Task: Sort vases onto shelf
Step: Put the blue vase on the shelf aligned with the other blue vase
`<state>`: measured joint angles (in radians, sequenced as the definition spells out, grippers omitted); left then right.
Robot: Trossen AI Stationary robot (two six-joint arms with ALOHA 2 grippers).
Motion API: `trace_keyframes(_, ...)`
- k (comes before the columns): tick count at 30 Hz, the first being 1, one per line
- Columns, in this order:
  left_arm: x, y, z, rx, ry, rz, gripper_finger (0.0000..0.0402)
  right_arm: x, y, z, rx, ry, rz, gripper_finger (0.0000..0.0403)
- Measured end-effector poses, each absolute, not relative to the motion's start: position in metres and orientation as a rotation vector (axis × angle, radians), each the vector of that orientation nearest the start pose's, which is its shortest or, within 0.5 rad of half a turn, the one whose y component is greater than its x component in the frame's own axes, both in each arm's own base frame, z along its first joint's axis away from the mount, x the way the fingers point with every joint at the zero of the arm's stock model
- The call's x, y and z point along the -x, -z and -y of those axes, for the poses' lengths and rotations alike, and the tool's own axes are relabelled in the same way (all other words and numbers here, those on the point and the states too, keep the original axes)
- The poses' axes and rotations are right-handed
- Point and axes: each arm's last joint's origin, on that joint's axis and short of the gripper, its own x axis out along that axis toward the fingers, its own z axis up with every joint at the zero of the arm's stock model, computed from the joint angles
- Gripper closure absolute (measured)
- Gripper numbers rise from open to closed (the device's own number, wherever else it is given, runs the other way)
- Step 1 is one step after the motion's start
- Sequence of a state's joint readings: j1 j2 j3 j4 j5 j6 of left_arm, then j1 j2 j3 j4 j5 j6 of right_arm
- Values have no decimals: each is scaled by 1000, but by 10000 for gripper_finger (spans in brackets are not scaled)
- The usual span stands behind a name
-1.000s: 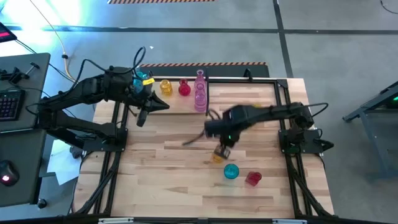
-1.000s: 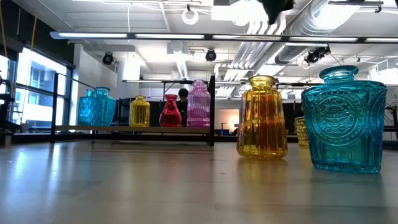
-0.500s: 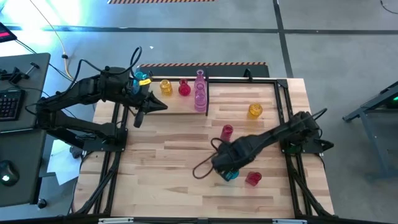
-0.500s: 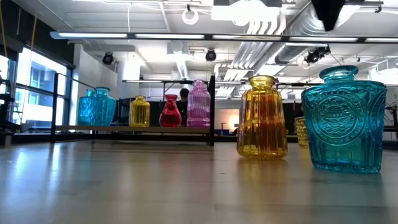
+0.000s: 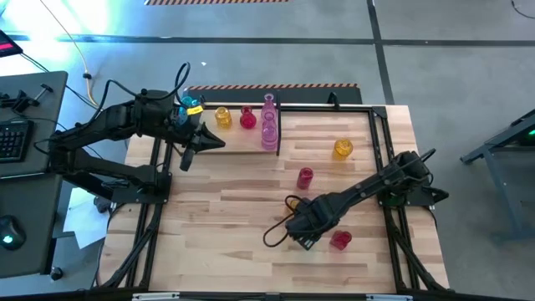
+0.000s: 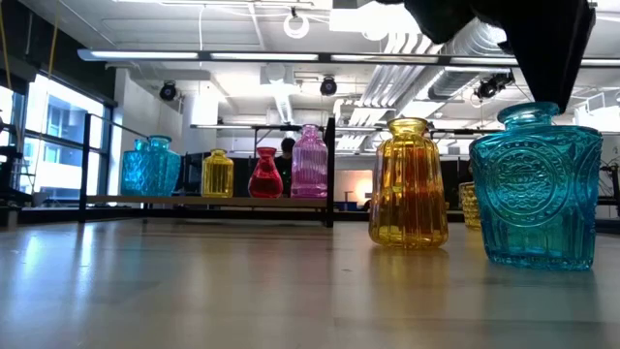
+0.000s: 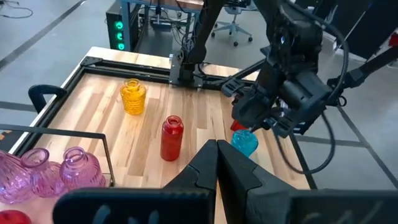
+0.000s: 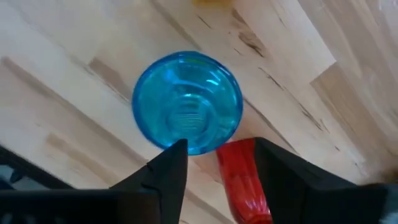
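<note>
R arm stretched low across worktop (image 5: 217, 209), wrist pitched down; R gripper (image 8: 214, 163) jaws part open, holding nothing, directly over cyan vase (image 8: 187, 102), red vase (image 8: 244, 180) betw. the jaws' tips. Vs 0.5 s ago: R arm dropped closer. L gripper (image 5: 187, 155) jaws shut, empty, by shelf (image 5: 242, 139).

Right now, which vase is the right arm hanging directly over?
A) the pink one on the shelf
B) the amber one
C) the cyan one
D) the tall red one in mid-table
C: the right wrist view looks straight down into the cyan vase, just ahead of the right gripper's open fingers.
</note>
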<state>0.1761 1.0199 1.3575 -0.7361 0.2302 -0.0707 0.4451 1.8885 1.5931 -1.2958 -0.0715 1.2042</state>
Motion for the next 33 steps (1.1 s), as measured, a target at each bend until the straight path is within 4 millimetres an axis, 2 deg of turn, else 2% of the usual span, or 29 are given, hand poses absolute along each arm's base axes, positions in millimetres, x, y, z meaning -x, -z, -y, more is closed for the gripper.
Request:
trace_keyframes(8,-180,-429,-25,174,35,-393,402,-320,-236,-154,-636,527,-1517,262)
trace_keyframes(25,-180,-429,-25,174,34,-393,401,-330,-242,-146,-635,523,-1465,263)
trace_keyframes(33,-180,-429,-25,179,33,-393,401,-330,-242,-148,-693,477,-1517,263)
